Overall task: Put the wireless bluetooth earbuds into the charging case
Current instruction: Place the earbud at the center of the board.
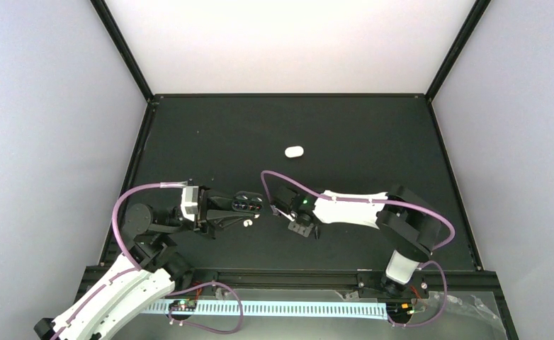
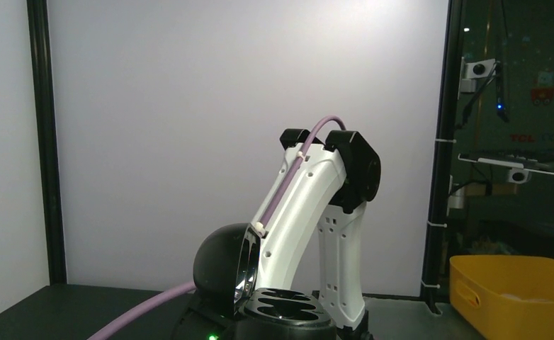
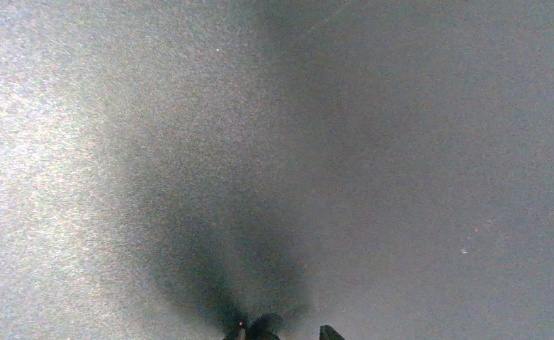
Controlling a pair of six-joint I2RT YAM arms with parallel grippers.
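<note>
Though left hand (image 1: 249, 207) and right hand (image 1: 301, 227) grips cannot be told, the charging case (image 1: 294, 151) lies lengthwise left-right.

the table (image 1: 210, 134) is black and matt, a bit grainy. the charging case (image 1: 294, 151) looks like smooth white plastic. the yellow bin (image 2: 515, 290) is smooth plastic.

Left arm (image 1: 118, 290) is reaching rightward from its base, with the forearm sloping down to the wrist. The left gripper (image 1: 249, 207) is pointing toward the right arm (image 1: 359, 207) — jaws too dark to read. The right arm is bending at the elbow and stretching left, and the right gripper (image 1: 302, 227) is pointing straight down. Only its fingertips (image 3: 329, 331) are showing in the wrist view — spread unclear.
</note>
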